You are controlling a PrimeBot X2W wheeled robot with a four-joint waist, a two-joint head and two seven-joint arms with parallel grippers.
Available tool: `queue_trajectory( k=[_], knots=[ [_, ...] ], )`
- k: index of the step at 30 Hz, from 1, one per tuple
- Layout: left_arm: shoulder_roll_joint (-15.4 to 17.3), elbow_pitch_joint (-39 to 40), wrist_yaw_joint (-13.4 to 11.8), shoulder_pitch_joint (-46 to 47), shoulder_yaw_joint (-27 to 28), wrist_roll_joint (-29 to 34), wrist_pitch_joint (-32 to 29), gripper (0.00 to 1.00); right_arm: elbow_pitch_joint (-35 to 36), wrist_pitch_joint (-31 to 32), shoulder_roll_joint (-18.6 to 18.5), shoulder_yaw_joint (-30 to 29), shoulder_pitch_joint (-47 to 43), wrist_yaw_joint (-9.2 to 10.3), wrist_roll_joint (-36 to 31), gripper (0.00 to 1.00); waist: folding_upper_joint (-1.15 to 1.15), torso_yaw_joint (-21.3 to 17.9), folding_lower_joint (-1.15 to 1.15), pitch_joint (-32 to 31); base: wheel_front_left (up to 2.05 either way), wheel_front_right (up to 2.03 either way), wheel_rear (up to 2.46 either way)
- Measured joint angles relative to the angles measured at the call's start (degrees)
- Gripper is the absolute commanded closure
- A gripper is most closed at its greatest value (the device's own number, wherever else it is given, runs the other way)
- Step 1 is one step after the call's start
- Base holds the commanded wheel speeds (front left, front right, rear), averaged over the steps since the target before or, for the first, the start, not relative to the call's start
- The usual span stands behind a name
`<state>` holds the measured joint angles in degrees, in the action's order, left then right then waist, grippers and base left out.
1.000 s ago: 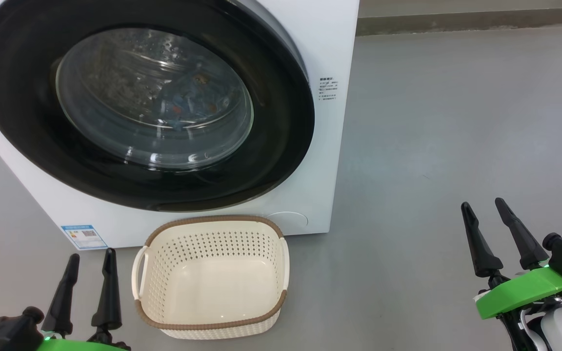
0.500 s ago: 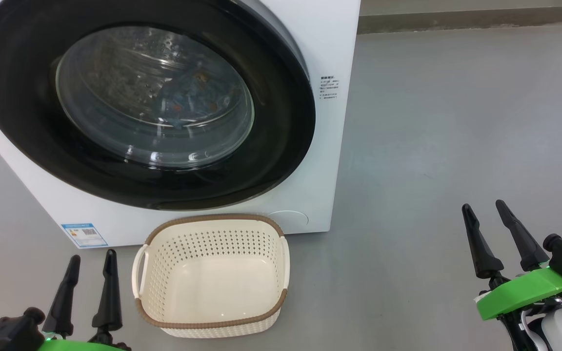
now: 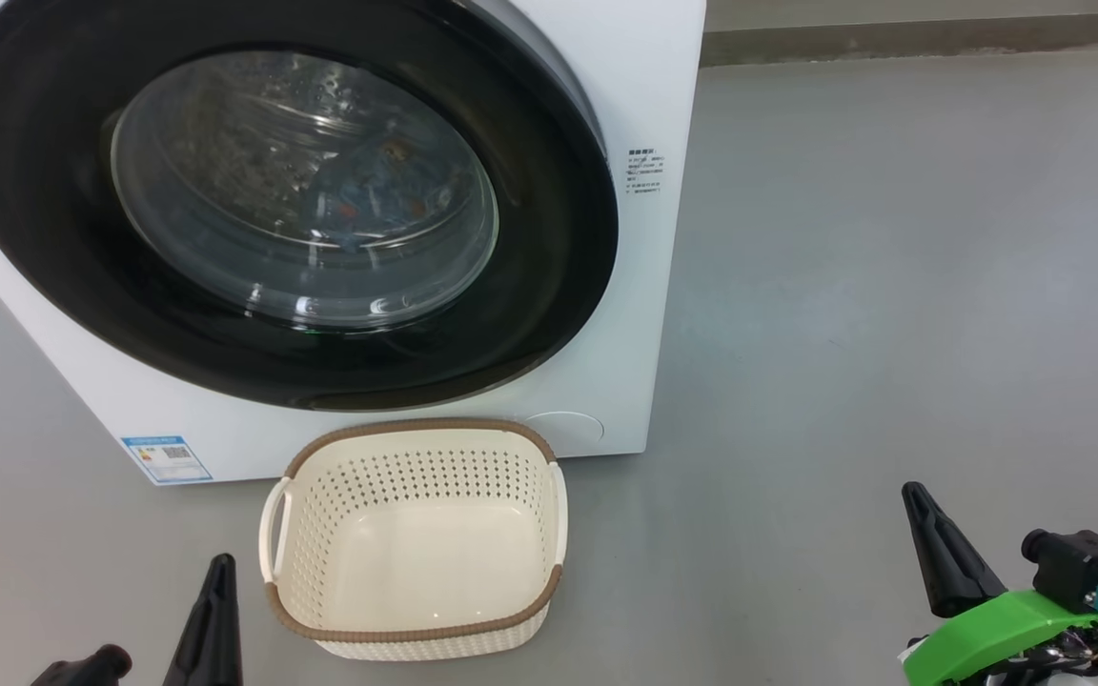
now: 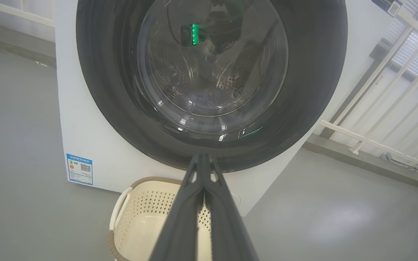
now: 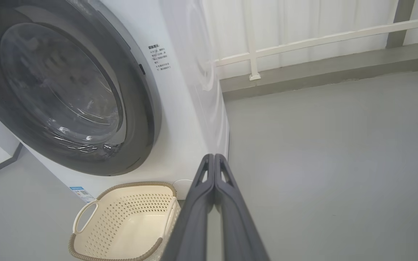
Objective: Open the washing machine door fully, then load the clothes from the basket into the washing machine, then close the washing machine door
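Head view: a white washing machine stands on a smooth grey floor. Its round black door is shut, and blue clothes show dimly behind the glass. The cream basket sits just in front, its bottom bare. The left gripper and right gripper are low in the corners.

Left wrist view: fingers pressed together; a white railing stands beside the machine.

Right wrist view: fingers together; a grey kerb runs under the railing.

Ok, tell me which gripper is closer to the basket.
The left gripper: it sits just beside the basket, by its handle; the right gripper is far off across the floor.
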<state>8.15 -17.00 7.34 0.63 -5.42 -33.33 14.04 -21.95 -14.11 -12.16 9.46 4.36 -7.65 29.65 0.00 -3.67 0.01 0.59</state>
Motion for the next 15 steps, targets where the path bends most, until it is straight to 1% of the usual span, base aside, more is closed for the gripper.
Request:
queue_trajectory(
  k=[3,15],
  knots=[
    [0.0,0.0,-0.1,0.0,0.1,-1.1,-0.5,1.0,0.1,0.5,0.1,-0.3,0.0,0.0,2.3,1.0,0.0,0.1,0.01,0.0,0.0,0.0,0.0],
    [-0.4,0.2,-0.3,0.1,1.0,-7.2,-2.7,1.0,0.6,2.5,1.1,-1.9,0.0,0.0,7.7,1.0,0.0,0.5,0.0,-0.1,0.0,0.0,0.0]
  ],
)
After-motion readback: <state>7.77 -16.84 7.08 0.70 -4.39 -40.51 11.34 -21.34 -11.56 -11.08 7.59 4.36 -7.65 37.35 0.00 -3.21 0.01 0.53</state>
